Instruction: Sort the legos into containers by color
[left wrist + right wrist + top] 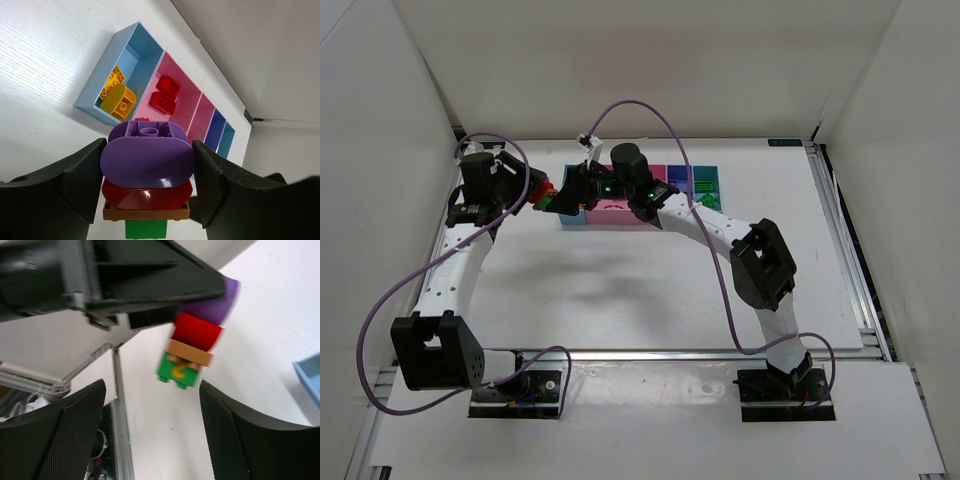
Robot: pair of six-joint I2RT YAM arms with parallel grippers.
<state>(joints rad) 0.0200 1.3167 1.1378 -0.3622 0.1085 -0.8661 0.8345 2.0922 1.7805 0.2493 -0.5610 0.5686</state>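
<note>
From above, I saw the left gripper [538,195] clamped on a lego stack [548,196] just off the tray's [572,219] nine o'clock end.

Left wrist: the purple brick [147,162] sat nearest the camera; yellow legos [116,95] and red legos [165,95] lay sorted in the tray.

Right wrist: the right gripper [151,390] stood with jaws apart and empty, the green brick [176,371] at twelve o'clock. I judged the next move was to close on it and pull it off.

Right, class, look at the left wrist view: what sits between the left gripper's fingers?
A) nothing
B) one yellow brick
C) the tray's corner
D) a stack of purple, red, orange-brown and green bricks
D: the left gripper is closed on a stack of bricks, purple nearest the camera, then red, an orange-brown plate and green.
</note>
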